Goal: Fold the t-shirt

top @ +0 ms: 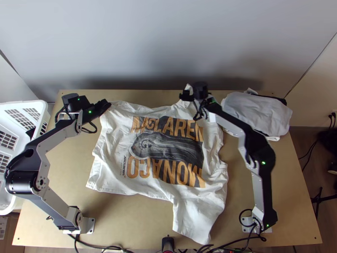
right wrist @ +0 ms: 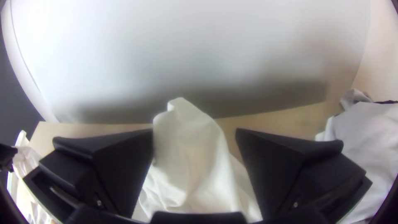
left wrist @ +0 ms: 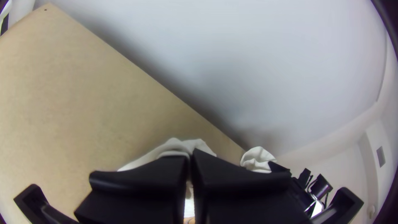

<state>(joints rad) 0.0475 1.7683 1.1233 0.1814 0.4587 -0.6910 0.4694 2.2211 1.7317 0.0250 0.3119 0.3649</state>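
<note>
While the left gripper (top: 105, 106) pinches the t-shirt (top: 110, 177), right gripper (top: 185, 96) jaws apart, basket (top: 30, 103) left, cloth pile (top: 257, 111) right

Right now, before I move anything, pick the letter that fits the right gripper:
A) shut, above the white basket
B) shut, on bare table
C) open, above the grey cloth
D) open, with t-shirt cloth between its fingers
D: the right gripper has its fingers standing well apart, and a raised part of the white t-shirt shows between them.
</note>
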